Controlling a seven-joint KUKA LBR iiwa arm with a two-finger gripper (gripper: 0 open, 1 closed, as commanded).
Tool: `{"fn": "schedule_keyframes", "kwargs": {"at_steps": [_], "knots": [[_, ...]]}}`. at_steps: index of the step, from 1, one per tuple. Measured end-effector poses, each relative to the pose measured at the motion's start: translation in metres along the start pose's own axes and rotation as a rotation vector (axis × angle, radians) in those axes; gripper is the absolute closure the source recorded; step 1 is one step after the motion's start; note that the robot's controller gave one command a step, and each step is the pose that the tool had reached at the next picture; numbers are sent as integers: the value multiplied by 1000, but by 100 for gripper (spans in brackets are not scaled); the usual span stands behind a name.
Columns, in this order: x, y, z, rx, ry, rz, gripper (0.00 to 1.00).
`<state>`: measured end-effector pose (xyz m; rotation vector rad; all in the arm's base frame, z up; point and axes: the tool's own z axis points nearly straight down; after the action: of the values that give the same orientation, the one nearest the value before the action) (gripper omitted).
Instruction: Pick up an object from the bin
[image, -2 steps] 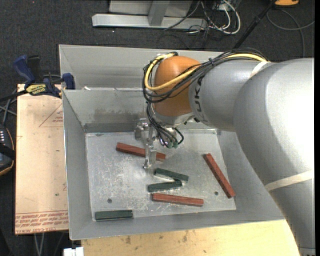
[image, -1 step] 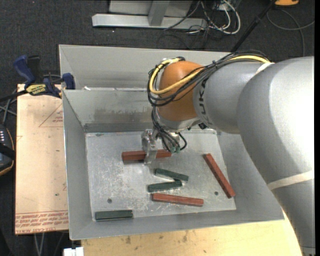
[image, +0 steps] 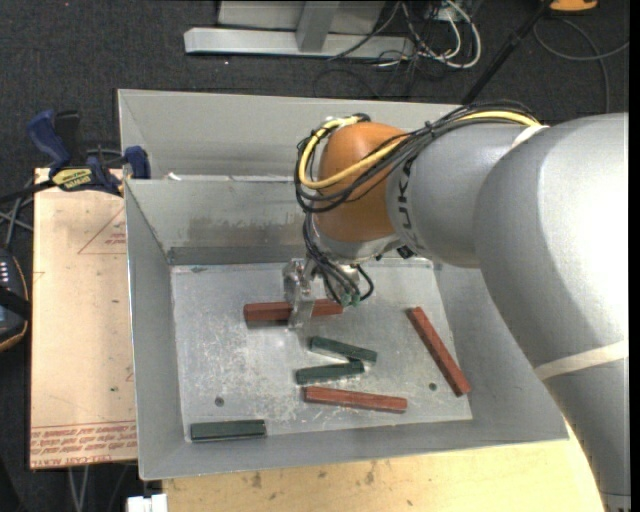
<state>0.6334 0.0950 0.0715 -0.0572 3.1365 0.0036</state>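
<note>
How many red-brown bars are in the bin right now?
3. Centre bar at the gripper, slanted bar on the right, front bar near the front wall. The arm could hide more.

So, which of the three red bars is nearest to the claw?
The red bar in the middle, with the claw over it; the right bar and the front bar lie well away.

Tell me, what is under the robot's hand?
A red-brown bar lies flat under the hand, poking out on both sides. Its middle is covered, so whether the hand touches it cannot be seen.
</note>
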Motion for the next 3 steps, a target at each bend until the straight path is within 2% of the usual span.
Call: {"fn": "schedule_keyframes", "kwargs": {"at_steps": [1, 2, 3], "knots": [[1, 0, -3, 1, 5, 0, 100], [3, 0, -24, 1, 12, -1, 100], [0, 0, -40, 0, 2, -1, 100]]}}
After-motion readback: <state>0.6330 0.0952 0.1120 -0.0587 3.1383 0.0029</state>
